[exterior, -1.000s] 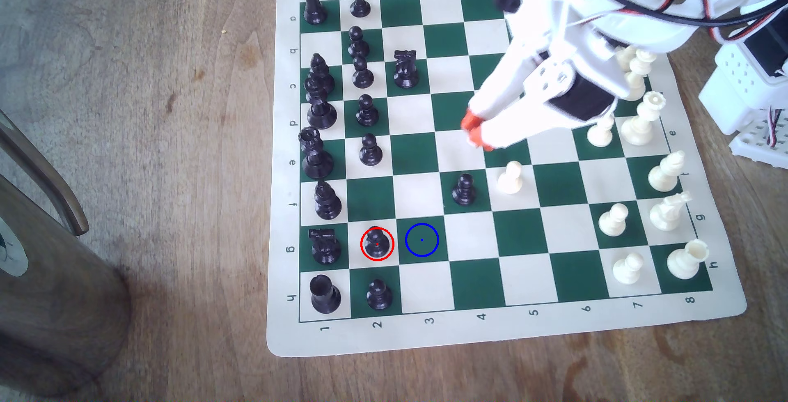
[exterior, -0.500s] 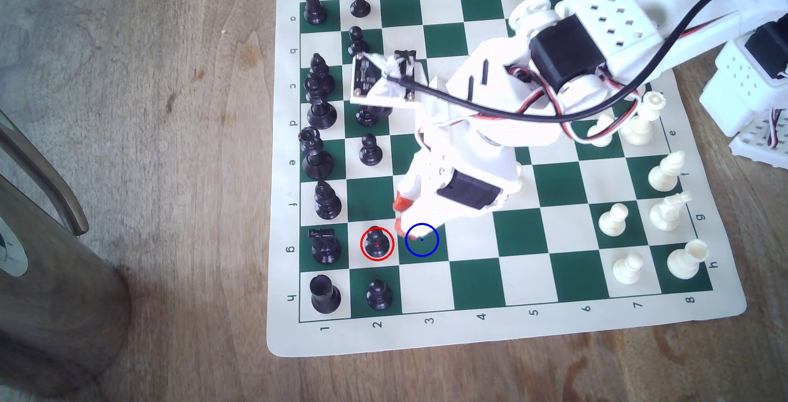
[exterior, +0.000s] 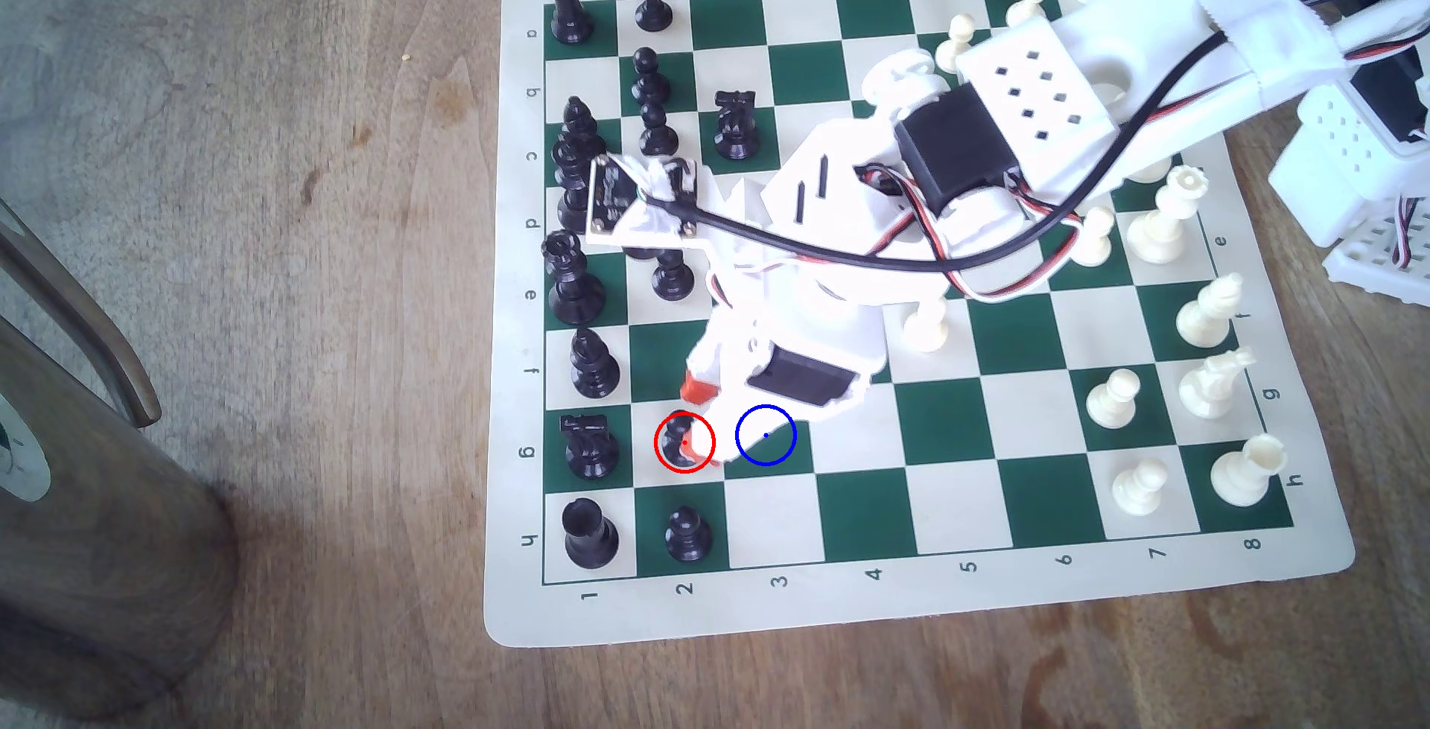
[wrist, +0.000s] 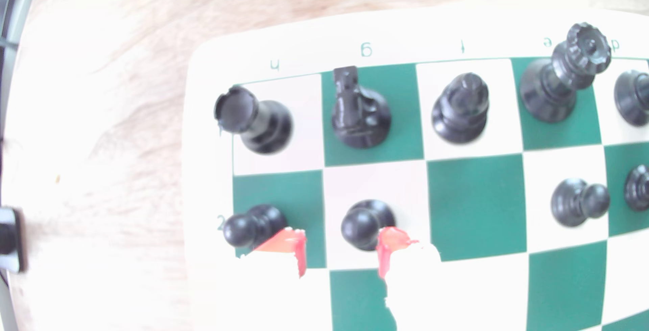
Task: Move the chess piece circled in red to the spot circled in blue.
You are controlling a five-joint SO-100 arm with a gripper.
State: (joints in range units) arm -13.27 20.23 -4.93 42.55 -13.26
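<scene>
Your gripper (exterior: 698, 420) is hovering with fingers spread, unclosed, straddling the black pawn (wrist: 365, 224), which is standing on its red-ringed cream square beside the blue-ringed spot (exterior: 766, 435). You are probably lining up a clean pinch.

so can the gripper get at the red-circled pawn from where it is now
Probably yes. The gripper is open with the pawn just ahead of the gap, and one orange fingertip right beside it. The neighbouring pawn sits close to the other finger, so clearance is tight.

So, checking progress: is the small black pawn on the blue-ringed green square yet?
No, the small black pawn stands inside the red ring.
</scene>
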